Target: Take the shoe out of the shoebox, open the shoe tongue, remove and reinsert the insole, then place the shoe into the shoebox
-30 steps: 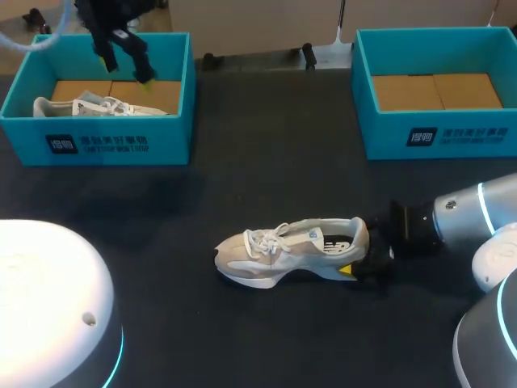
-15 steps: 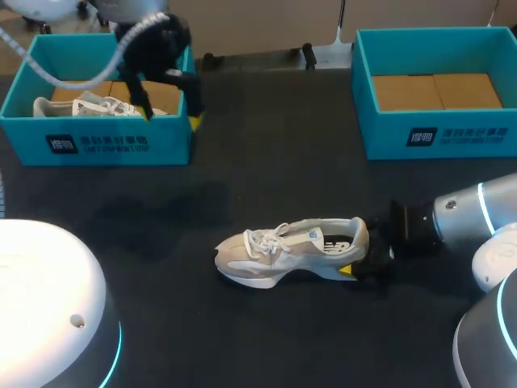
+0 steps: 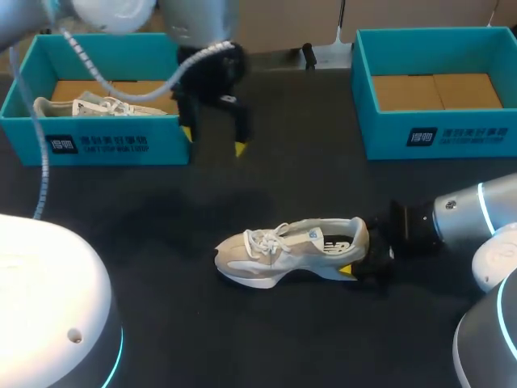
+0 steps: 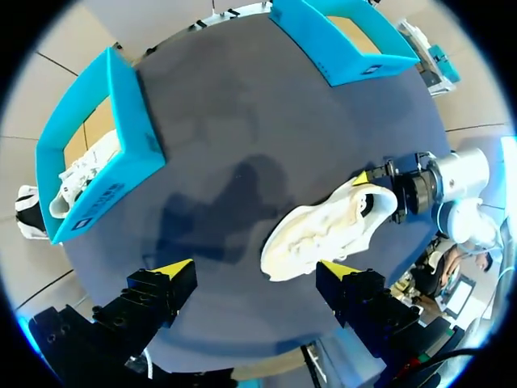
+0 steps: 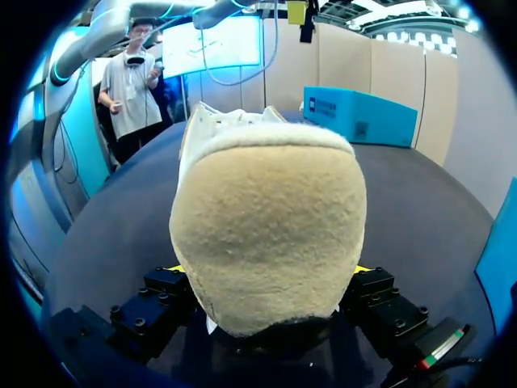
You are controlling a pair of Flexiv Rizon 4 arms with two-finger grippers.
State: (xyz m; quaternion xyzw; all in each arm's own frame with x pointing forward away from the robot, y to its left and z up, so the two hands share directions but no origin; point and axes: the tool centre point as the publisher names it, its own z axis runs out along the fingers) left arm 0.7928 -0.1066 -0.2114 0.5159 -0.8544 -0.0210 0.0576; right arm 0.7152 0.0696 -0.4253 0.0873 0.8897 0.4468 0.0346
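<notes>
Here my right gripper (image 3: 361,260) pinches the shoe (image 3: 275,250) by the heel, steadying it for my left gripper (image 3: 214,141), which hangs spread beyond it.

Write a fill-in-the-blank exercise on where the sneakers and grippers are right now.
The right gripper is shut on the ____ of the white sneaker on the table.
The left gripper, fingers ____, hangs over the table holding nothing.
A second sneaker lies in the ____ shoebox.
Missing words: heel; open; left.
</notes>
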